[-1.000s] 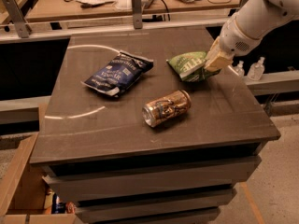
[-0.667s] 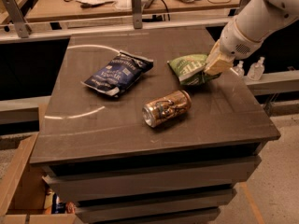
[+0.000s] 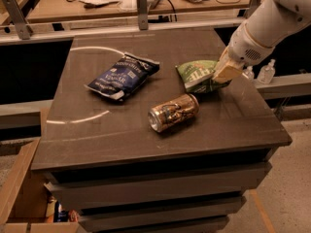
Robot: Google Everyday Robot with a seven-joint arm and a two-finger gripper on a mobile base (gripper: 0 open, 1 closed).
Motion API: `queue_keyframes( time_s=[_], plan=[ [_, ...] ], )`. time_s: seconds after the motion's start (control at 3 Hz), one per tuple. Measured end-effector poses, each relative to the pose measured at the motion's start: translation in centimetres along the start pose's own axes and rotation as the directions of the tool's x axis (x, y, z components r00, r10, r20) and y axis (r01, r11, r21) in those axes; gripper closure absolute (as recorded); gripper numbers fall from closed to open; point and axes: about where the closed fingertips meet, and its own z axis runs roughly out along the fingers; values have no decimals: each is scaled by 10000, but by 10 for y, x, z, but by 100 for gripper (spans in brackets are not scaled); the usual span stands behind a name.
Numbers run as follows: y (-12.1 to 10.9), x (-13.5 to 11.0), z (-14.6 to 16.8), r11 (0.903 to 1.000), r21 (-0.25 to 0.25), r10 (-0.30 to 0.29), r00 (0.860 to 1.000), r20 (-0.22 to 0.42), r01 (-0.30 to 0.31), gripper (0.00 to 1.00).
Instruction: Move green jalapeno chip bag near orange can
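Pale blocky hand (image 3: 224, 74) against crinkled green jalapeno chip bag (image 3: 196, 74)

Two chip bags lie on one dark table (image 3: 97, 140): one green jalapeno chip bag (image 3: 197, 75) right of centre and one dark blue chip bag (image 3: 122, 75) left of centre. There is one orange can (image 3: 173, 112), in the middle. One gripper (image 3: 227, 72) is at the right of the frame, opening at the green bag's right end. Two small clear bottles (image 3: 267, 73) stand at the right edge.
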Motion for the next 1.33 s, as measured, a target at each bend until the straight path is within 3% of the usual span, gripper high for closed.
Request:
queue_keyframes(
  time_s=[0.33,1.0,1.33],
  plan=[
    [5,3,1,9992,-25,393,9991,-133,-393,52],
    [10,5,1,9979,-34,639,9976,-273,-640,5],
    [10,6,1,9978,-6,657,9974,-299,-657,0]
  ],
)
